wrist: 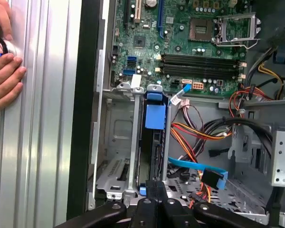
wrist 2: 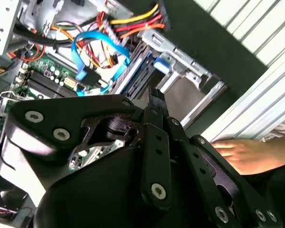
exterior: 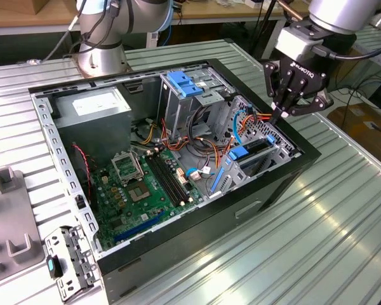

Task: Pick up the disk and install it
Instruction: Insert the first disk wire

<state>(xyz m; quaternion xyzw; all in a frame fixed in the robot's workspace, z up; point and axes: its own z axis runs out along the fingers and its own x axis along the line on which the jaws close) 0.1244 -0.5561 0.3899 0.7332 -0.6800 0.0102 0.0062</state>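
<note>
The disk (wrist: 154, 142) stands on edge in a slot of the metal drive bay (wrist: 116, 156) inside the open computer case, with a blue plastic tab (wrist: 156, 115) at its end toward the motherboard. In the exterior view the disk (exterior: 257, 150) is a dark slab with blue rails, at the case's wall on the exterior view's right. My gripper (exterior: 278, 117) hangs just over its far end, fingers shut together. In both wrist views the gripper (wrist: 155, 184) (wrist 2: 155, 95) has its closed tips at the disk's upper edge (wrist 2: 138, 78); I cannot tell whether they touch.
The green motherboard (exterior: 143, 184), a grey power-supply box (exterior: 92, 105), a grey cage with blue top (exterior: 184, 86) and loose cables (wrist: 199, 133) fill the case. A person's hand (wrist: 4, 61) rests on the ribbed table beside it. A metal bracket (exterior: 66, 260) lies at the exterior view's left.
</note>
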